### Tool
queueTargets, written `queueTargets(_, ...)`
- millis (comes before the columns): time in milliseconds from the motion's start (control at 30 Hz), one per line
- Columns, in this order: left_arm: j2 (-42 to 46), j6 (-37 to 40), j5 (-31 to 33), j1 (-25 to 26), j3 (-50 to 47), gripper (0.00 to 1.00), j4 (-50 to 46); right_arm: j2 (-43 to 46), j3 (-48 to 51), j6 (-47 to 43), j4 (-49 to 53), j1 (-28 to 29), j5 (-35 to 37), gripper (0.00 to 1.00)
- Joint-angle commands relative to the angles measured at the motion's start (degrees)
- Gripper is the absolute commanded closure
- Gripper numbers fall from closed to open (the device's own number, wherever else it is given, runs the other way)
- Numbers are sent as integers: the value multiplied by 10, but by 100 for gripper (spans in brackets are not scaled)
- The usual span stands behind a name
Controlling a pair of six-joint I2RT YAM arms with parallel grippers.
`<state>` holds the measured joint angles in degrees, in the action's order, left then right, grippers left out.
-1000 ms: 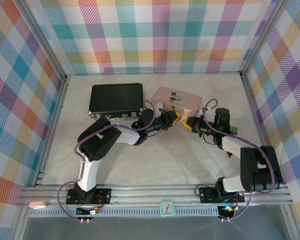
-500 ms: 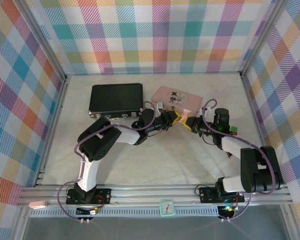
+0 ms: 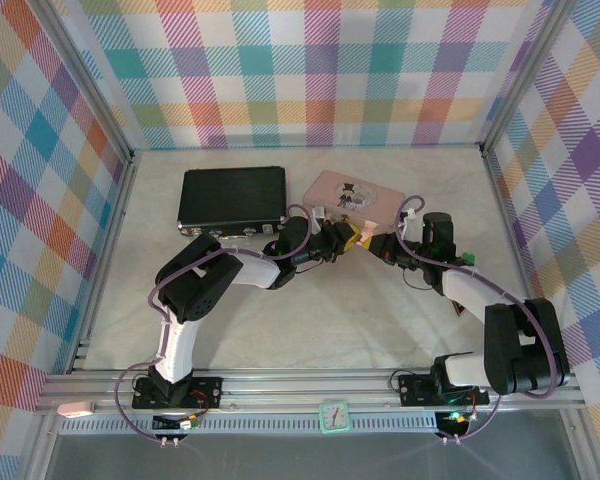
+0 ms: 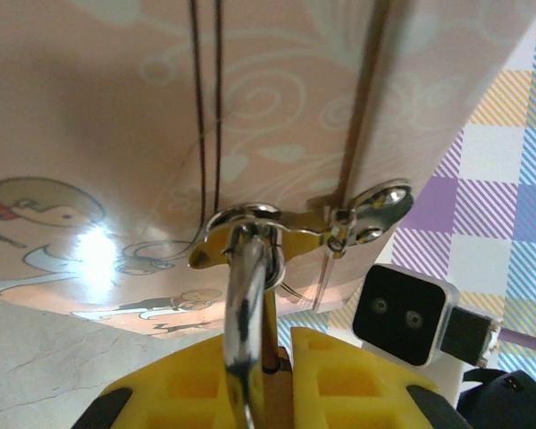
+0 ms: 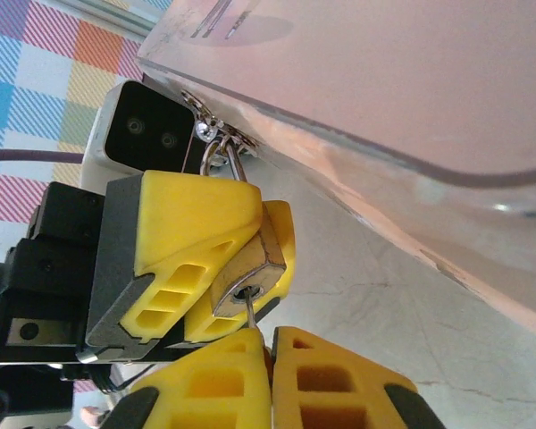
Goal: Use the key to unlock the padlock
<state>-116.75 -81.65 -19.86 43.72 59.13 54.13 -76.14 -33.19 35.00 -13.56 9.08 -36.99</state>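
Padlock [image 5: 248,275] half-hidden in left pincer [image 4: 266,380], key [image 5: 252,313] barely visible

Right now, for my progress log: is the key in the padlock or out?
In. In the right wrist view the key runs from the right gripper into the keyhole of the padlock.

A pink tin [image 3: 352,197] is lying near the table's [image 3: 310,310] centre, a black case [image 3: 232,196] sitting just beside it at nine o'clock; a clock [image 3: 334,416] is resting at six o'clock.
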Motion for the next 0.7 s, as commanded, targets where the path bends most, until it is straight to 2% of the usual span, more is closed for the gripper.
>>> queueTargets(0, 29, -14, -62, 26, 34, 100, 71, 4, -15, -42, -3, 10, 45, 100)
queueTargets(233, 27, -8, -60, 26, 36, 100, 61, 0, -9, -34, -7, 22, 66, 100)
queueTargets(433, 31, 31, -60, 27, 21, 100, 54, -45, -43, 133, -8, 22, -6, 100)
queueTargets(667, 29, 45, -67, 28, 12, 100, 79, -31, -35, 256, -18, 22, -20, 100)
